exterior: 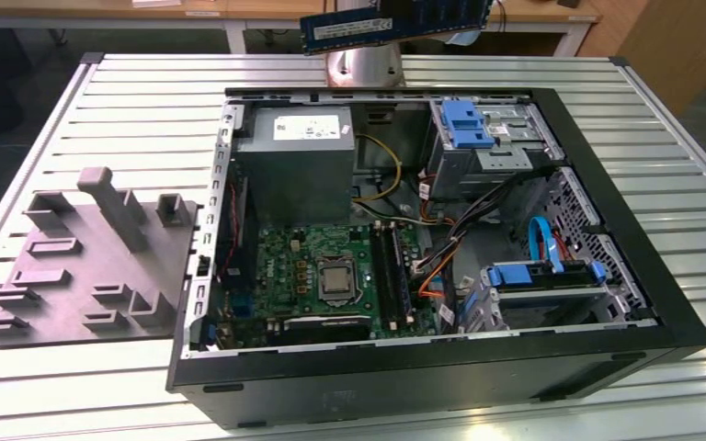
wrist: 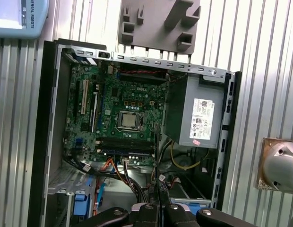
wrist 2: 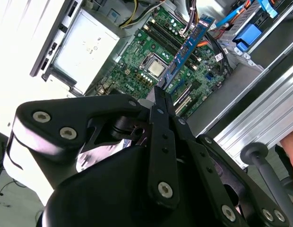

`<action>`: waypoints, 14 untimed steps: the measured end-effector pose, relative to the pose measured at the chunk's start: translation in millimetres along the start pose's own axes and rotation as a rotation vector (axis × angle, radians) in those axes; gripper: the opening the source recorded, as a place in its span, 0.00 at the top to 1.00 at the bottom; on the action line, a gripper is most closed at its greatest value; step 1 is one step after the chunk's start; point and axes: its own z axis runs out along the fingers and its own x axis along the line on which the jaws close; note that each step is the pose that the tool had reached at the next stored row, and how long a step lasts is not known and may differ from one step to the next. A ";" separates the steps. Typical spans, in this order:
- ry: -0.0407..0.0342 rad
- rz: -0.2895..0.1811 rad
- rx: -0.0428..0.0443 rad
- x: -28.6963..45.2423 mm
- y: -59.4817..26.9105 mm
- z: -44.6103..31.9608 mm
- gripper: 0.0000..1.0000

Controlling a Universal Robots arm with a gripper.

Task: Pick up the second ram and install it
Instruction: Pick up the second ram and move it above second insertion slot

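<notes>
Thin, flat blue second ram [wrist 2: 186, 47] — pinched by matte black gripper [wrist 2: 159, 92]

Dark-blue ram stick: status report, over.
Gripper shut on thin dark-blue ram stick. Held high above open black computer case, not yet installed. Orange cables lie beside the black slots.

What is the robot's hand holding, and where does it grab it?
The hand pinches the dark-blue ram stick between its fingertips, by the edge nearest the hand, up above the open computer case.
</notes>
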 end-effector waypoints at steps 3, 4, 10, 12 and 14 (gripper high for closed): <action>-0.0001 0.000 0.0000 0.3 0.1 2.1 0.89; 0.0000 0.000 0.0001 0.4 0.2 2.9 0.89; -0.0001 0.000 0.0000 1.1 0.6 8.0 0.89; 0.0000 0.000 0.0000 1.3 0.7 9.7 0.89; 0.0000 0.000 0.0000 1.5 0.8 11.5 0.89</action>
